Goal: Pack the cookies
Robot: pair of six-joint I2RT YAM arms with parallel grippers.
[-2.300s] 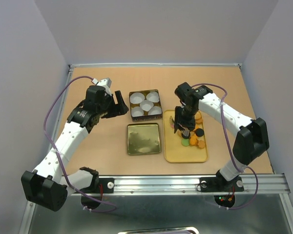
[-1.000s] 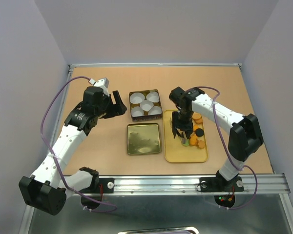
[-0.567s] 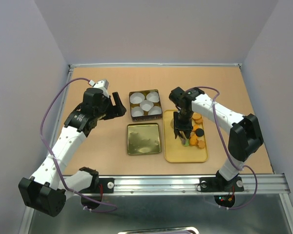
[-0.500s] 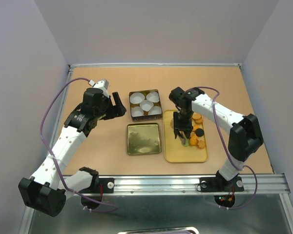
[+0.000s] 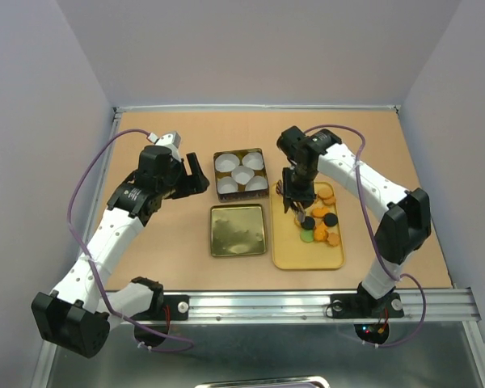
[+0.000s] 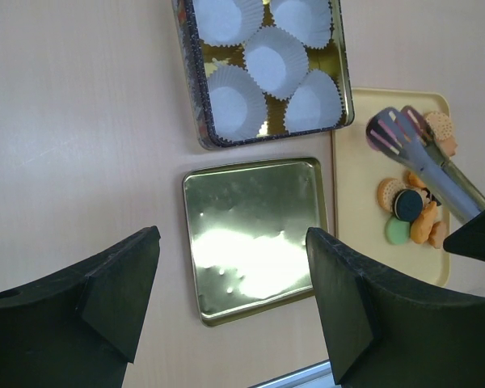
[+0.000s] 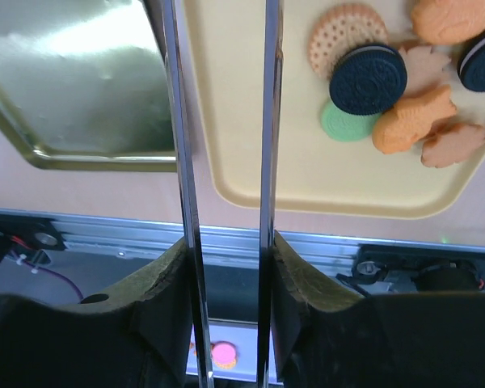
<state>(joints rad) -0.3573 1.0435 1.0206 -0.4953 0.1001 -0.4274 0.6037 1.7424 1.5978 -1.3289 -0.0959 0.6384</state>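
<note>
Right gripper [image 7: 224, 267] clamped on silvery metal tongs [image 6: 398, 136], left gripper [image 6: 230, 250] agape and empty; risk of small round cookies [image 7: 369, 77] slipping from smooth tines short of dark square tin [image 6: 196, 105].

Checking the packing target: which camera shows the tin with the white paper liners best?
Left wrist: the tin fills the upper frame, all five liners clear, its top edge cropped. Top external shows it whole but small. Right wrist misses it.
</note>
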